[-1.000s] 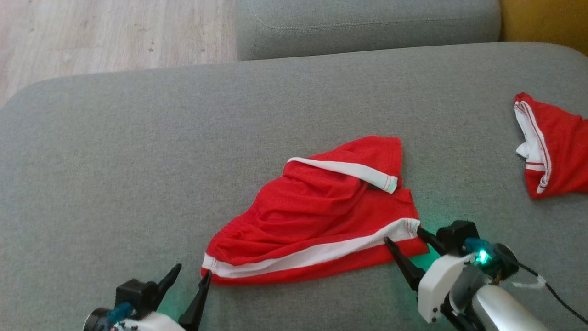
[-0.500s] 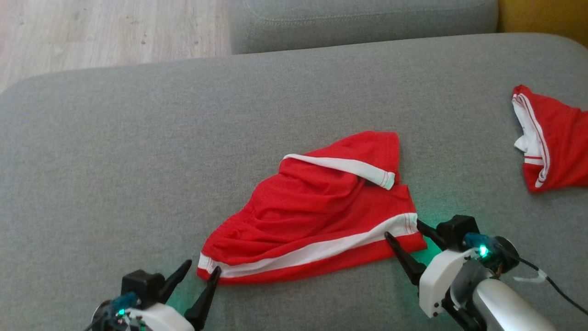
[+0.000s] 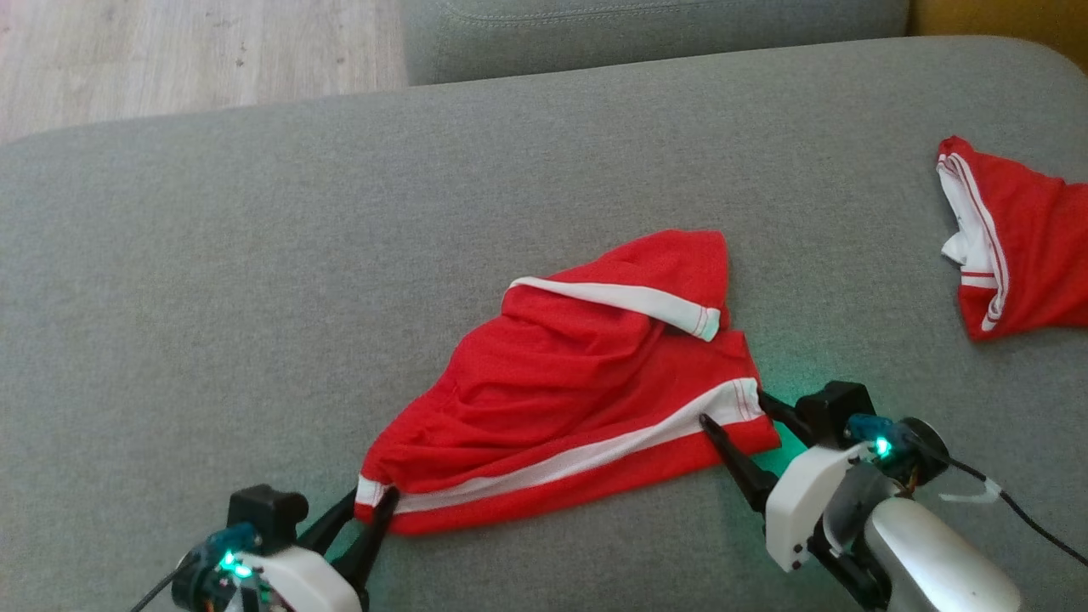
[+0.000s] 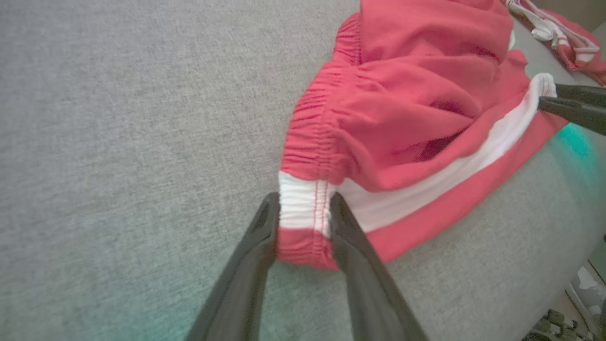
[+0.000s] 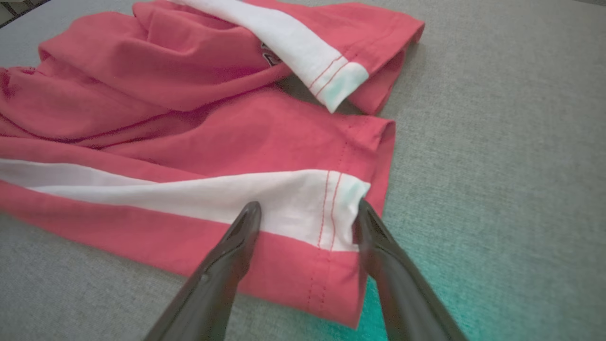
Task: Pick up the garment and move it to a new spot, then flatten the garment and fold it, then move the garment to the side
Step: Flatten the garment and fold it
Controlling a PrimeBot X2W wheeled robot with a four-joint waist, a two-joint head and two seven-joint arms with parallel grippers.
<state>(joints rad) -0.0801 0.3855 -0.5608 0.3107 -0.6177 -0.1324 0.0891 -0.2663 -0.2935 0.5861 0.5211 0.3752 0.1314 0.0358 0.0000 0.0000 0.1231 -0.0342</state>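
The garment, red shorts with white side stripes, lies crumpled at the middle of the grey sofa seat. My left gripper is at its near left corner. In the left wrist view its fingers press against both sides of the white waistband end of the garment. My right gripper stands open at the near right corner. In the right wrist view its fingers straddle the white stripe at the leg hem of the garment, resting on the cloth.
A second red and white garment lies at the seat's far right edge. Another grey cushion stands behind, with wooden floor at the far left. Bare seat stretches left of the shorts.
My left gripper moved forward onto the waistband corner and its fingers narrowed around it. The right gripper stayed open over the hem corner. The head camera tilted, shifting the whole picture.
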